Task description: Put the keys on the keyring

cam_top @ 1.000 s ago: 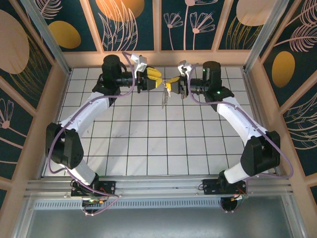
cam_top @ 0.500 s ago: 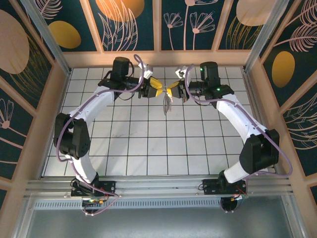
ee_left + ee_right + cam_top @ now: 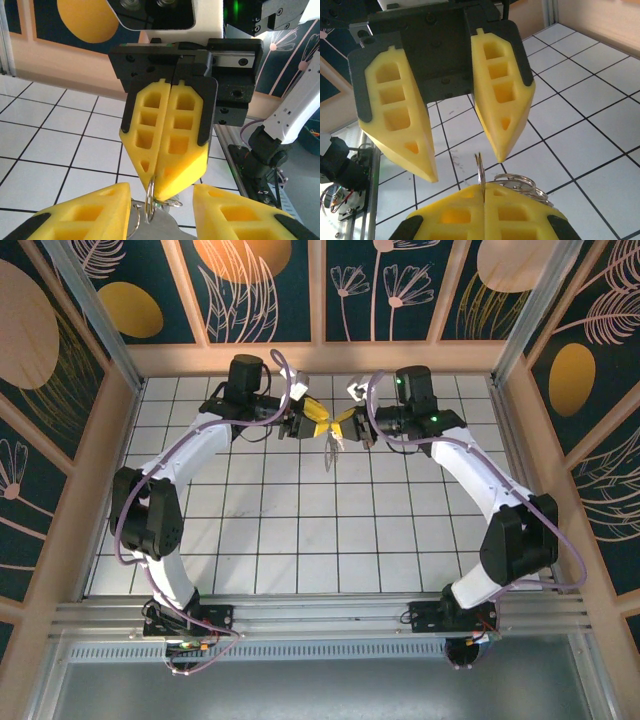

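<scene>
The left fingers (image 3: 502,100) have moved in and now stand spread either side of the right fingers (image 3: 170,145), which are pressed together, pinching the keyring (image 3: 480,172) at their tips. The ring is probably now placed for a two-handed hold.

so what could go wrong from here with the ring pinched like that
The right hand pinches the keyring only at its very tip, edge-on, so a nudge could twist it or pull it free. The left hand stands open close around that tip; closing now might clamp the right hand rather than the ring. The loose silver rings beside it could snag.
</scene>
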Available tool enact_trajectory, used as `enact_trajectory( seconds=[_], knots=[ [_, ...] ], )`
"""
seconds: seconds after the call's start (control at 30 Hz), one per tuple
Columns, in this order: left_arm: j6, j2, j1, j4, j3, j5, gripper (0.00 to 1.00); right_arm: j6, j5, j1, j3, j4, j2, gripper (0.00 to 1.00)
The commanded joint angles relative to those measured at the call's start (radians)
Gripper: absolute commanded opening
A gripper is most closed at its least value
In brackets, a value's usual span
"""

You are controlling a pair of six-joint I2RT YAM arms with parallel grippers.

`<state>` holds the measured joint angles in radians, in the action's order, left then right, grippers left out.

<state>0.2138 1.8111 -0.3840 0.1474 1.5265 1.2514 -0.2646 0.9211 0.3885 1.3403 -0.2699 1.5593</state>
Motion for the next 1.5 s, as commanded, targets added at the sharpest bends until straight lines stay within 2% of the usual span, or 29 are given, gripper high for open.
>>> enact_trajectory(
  seconds=[0.0, 0.1, 0.3, 0.6, 0.83, 0.9, 1.0, 1.1, 1.47],
  knots=[
    [0.018, 0.018, 0.007, 0.012, 0.026, 0.043, 0.37, -0.027, 0.033, 0.010, 0.048, 0.003, 0.010, 0.00],
    [0.018, 0.020, 0.006, 0.011, 0.024, 0.051, 0.36, -0.027, 0.034, 0.012, 0.051, 0.005, 0.012, 0.00],
    [0.022, 0.026, 0.006, 0.011, 0.023, 0.075, 0.27, -0.023, 0.027, 0.013, 0.049, 0.009, 0.012, 0.00],
    [0.041, 0.023, 0.006, 0.018, 0.000, 0.088, 0.25, -0.018, 0.024, 0.012, 0.050, 0.022, 0.012, 0.00],
    [0.041, 0.025, 0.006, 0.017, 0.003, 0.106, 0.10, -0.016, 0.026, 0.012, 0.047, 0.028, 0.014, 0.00],
    [0.041, 0.024, 0.007, 0.018, -0.001, 0.111, 0.11, -0.014, 0.025, 0.012, 0.045, 0.029, 0.014, 0.00],
    [0.042, 0.023, 0.006, 0.021, -0.005, 0.108, 0.21, -0.016, 0.023, 0.012, 0.046, 0.029, 0.012, 0.00],
    [0.049, 0.018, 0.007, 0.024, -0.012, 0.112, 0.21, -0.015, 0.021, 0.011, 0.046, 0.029, 0.013, 0.00],
    [0.067, 0.008, 0.004, 0.024, -0.026, 0.129, 0.00, -0.001, 0.026, 0.011, 0.044, 0.046, 0.010, 0.00]
  ],
)
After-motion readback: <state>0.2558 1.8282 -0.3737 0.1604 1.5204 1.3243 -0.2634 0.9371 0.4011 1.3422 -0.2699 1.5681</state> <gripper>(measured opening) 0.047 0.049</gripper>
